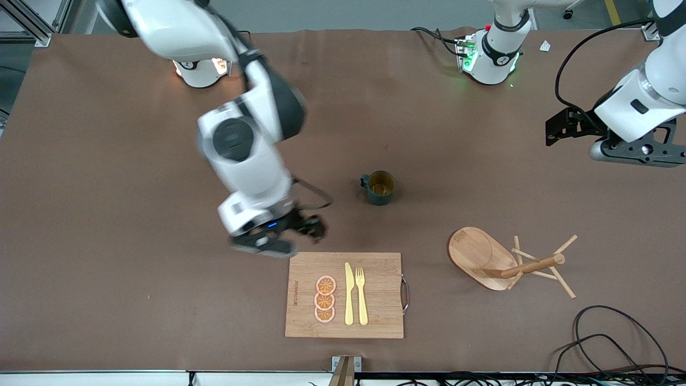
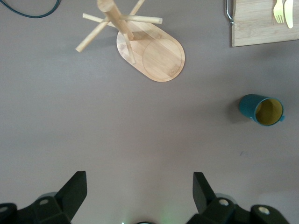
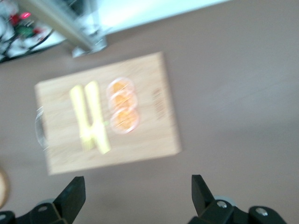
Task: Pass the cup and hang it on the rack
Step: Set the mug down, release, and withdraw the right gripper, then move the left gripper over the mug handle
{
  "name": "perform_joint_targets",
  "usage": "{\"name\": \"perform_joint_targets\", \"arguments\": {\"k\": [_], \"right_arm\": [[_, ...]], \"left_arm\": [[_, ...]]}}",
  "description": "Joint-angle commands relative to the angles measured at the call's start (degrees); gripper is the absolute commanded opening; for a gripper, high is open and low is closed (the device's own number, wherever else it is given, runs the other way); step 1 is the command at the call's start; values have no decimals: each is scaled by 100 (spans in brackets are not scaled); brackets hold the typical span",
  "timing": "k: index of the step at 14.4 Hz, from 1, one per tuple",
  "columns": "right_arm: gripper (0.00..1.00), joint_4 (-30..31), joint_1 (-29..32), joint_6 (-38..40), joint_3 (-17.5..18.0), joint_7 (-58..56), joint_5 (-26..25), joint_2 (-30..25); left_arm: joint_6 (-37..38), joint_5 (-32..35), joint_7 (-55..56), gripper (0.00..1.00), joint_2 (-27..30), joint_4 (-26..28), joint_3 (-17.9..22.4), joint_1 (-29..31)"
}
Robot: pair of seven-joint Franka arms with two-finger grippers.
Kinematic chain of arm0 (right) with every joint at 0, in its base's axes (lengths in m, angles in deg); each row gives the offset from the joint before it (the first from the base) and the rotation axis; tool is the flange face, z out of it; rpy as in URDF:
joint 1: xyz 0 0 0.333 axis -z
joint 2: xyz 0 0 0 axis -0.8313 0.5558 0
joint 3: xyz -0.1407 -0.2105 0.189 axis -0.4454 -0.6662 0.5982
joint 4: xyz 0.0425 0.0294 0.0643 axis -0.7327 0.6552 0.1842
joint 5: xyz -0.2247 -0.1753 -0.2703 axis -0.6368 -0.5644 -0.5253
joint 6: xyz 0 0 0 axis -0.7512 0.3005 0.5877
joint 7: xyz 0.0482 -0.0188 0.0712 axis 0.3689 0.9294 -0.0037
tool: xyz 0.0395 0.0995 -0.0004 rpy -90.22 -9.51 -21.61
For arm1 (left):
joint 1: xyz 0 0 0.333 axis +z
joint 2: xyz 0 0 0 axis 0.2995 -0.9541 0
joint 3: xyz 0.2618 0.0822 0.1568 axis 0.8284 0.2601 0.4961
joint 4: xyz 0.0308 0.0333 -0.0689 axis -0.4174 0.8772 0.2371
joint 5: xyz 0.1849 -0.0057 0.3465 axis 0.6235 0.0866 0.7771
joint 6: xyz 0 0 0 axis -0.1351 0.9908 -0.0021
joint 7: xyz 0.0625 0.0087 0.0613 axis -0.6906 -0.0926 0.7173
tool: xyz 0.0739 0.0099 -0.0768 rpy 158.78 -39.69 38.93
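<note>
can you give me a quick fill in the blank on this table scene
1. The cup stands ____ on the table, held by neither gripper.
2. The knife and fork lie on the ____ board.
3. There are ____ orange slices beside the knife.
4. The rack stands nearer the ____ arm's end.

Missing words: upright; cutting; three; left

A bamboo cutting board (image 1: 344, 295) is laid near the front camera, with three orange slices (image 1: 325, 299), a yellow knife (image 1: 349, 294) and a yellow fork (image 1: 361, 295) set on it.
</note>
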Motion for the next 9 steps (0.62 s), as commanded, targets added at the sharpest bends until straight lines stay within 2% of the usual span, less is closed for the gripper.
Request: {"name": "perform_joint_targets", "arguments": {"k": [1,5,9], "right_arm": [[100,256,676,200,126,-239,-16,-272],[100,309,1583,728,108,-1091,-148,-631],[100,1502,2409,895,126,-2066,-149,-1772]], "left_arm": [[-21,254,953,100,-112,-141,-83,-455],[-127,307,2834,100,-244,-141,-92,-1264],[-276,649,4389,100,-455,-141,-92,-2169]]}}
